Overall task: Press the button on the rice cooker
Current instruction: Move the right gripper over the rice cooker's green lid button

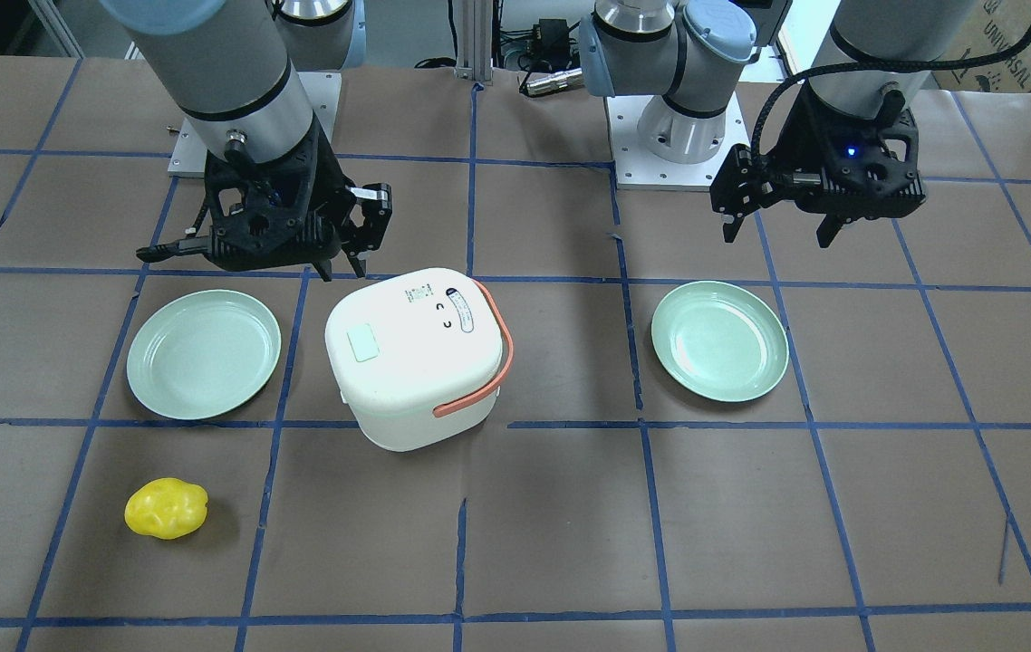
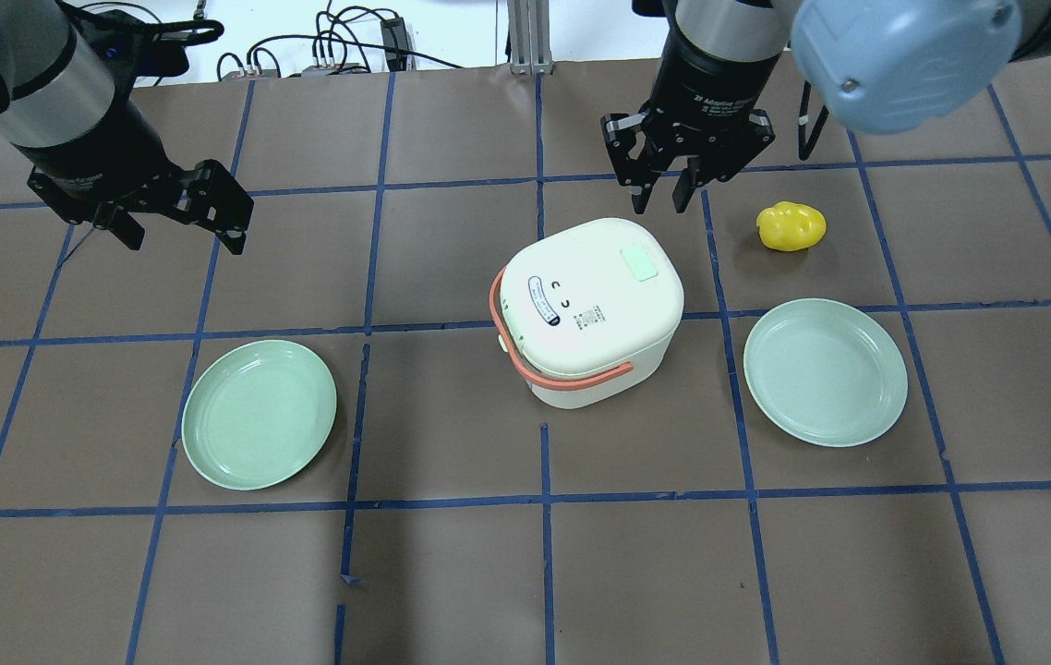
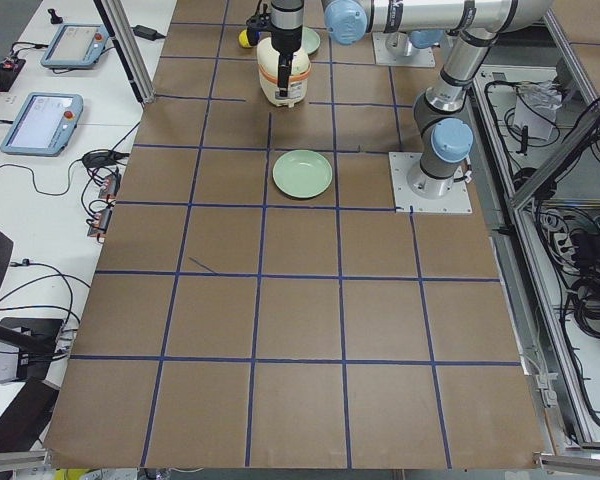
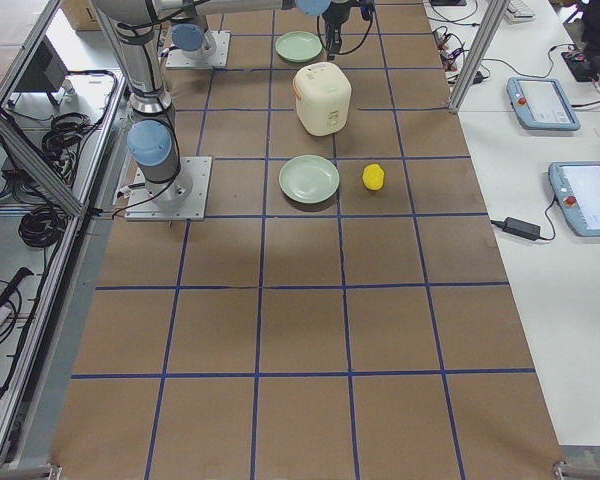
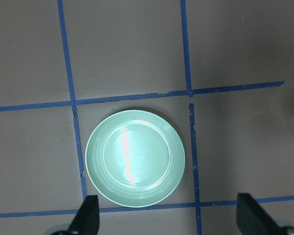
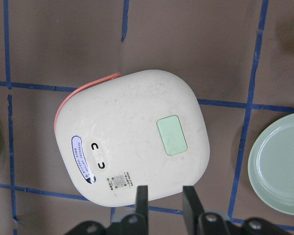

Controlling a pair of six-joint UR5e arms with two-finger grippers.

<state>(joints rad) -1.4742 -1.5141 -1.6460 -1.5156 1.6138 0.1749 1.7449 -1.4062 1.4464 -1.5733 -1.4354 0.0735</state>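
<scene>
A white rice cooker with an orange handle stands mid-table; it also shows in the front view and the right wrist view. Its pale green button sits on the lid, also seen in the front view and the right wrist view. My right gripper hovers above the cooker, clear of the lid. Its fingers are drawn close together and hold nothing. My left gripper is wide open and empty, high over the table's left side.
A green plate lies left of the cooker, below the left gripper. A second green plate lies to its right. A yellow pepper-like object lies beyond that plate.
</scene>
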